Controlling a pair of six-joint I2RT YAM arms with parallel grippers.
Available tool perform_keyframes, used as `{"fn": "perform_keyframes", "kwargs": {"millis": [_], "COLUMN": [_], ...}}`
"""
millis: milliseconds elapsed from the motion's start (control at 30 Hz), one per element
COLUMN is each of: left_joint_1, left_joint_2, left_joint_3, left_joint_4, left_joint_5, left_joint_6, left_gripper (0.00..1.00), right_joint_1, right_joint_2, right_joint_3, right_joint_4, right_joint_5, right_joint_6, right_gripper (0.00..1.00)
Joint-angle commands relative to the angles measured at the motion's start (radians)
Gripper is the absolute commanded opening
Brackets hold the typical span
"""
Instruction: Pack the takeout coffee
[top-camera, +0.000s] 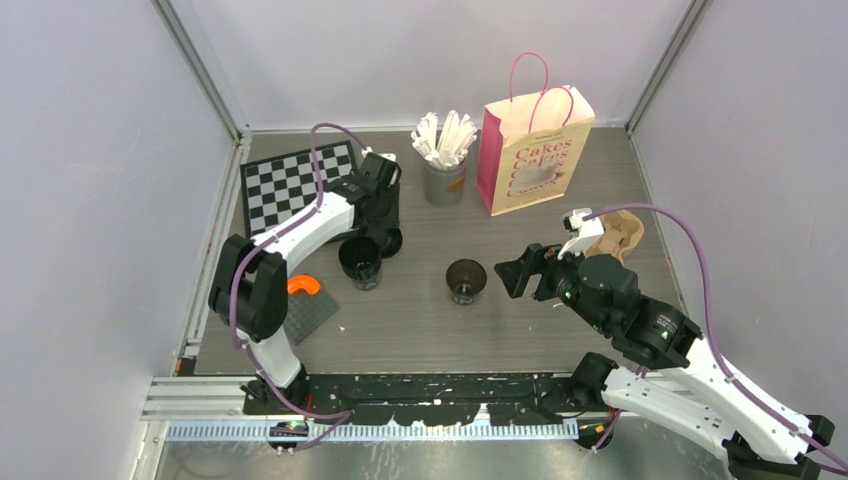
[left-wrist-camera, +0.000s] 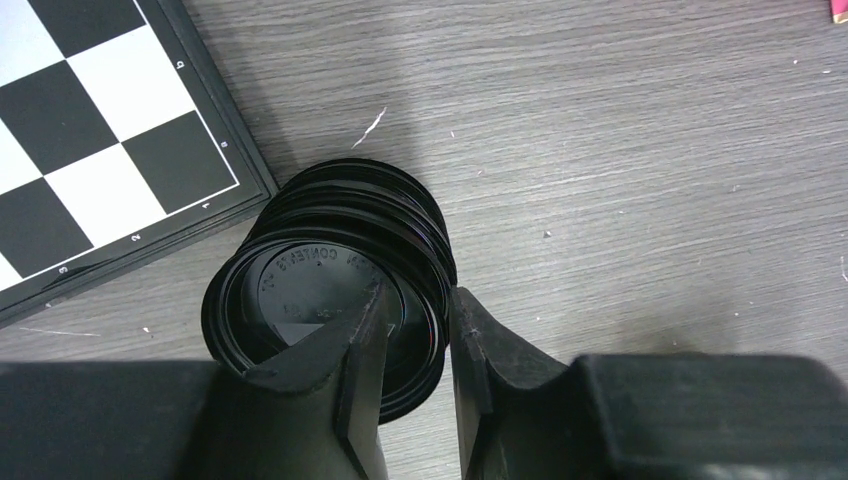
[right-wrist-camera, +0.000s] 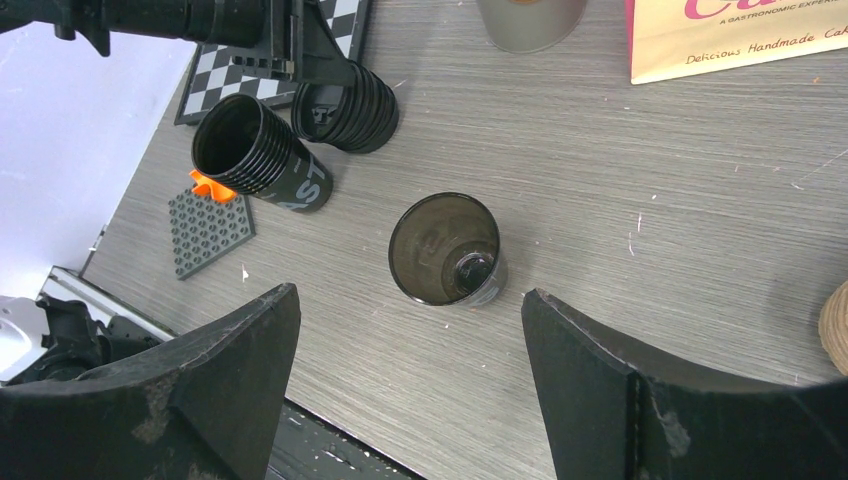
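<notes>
Overhead, lidless black cups stand on the woodgrain table (top-camera: 420, 330): a stack of nested cups by the left gripper (top-camera: 384, 228), and a smooth cup (top-camera: 466, 281) facing the right gripper (top-camera: 508, 275). A pink bag (top-camera: 533, 152) stands behind them.

Left wrist: the jaws, nearly together, straddle the glossy lid stack's (left-wrist-camera: 320, 275) rim beside the chessboard (left-wrist-camera: 90, 130); contact is unclear.

Right wrist: the jaws gape wide, with the smooth cup ahead on open table.

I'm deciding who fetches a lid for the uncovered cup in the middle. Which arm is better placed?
Left. The left tool straddles the rim of the lid stack beside the chessboard, while the right tool hangs open facing the lone cup, apart from the lids.
</notes>
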Motion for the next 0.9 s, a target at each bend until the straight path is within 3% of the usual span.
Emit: {"fn": "perform_keyframes", "kwargs": {"millis": [0, 200, 333, 500, 700, 867], "left_joint_1": [0.005, 0.005, 0.005, 0.005, 0.006, 0.005], "left_joint_2": [0.013, 0.022, 0.027, 0.015, -0.033, -0.078], "left_joint_3": [0.002, -0.008, -0.012, -0.011, 0.003, 0.022], "left_joint_4": [0.050, 0.058, 0.061, 0.055, 0.014, -0.026], "left_joint_5": [0.010, -0.002, 0.003, 0.019, 0.036, 0.081], "left_joint_6": [0.000, 0.002, 0.002, -0.002, -0.016, -0.017], "left_gripper": [0.30, 0.29, 0.23, 0.08, 0.01, 0.00], "right_joint_1": [0.001, 0.000, 0.000, 0.000, 0.000, -0.001], "right_joint_2": [0.000, 0.002, 0.000, 0.001, 0.001, 0.014], "right_joint_3": [0.001, 0.004, 0.007, 0.002, 0.004, 0.002], "right_joint_4": [0.042, 0.042, 0.041, 0.039, 0.041, 0.054], "right_joint_5": [0.008, 0.005, 0.004, 0.008, 0.006, 0.003], "right_joint_6": [-0.009, -0.011, -0.011, -0.012, -0.005, 0.000], "right_gripper": [0.85, 0.86, 0.85, 0.85, 0.85, 0.85]}}
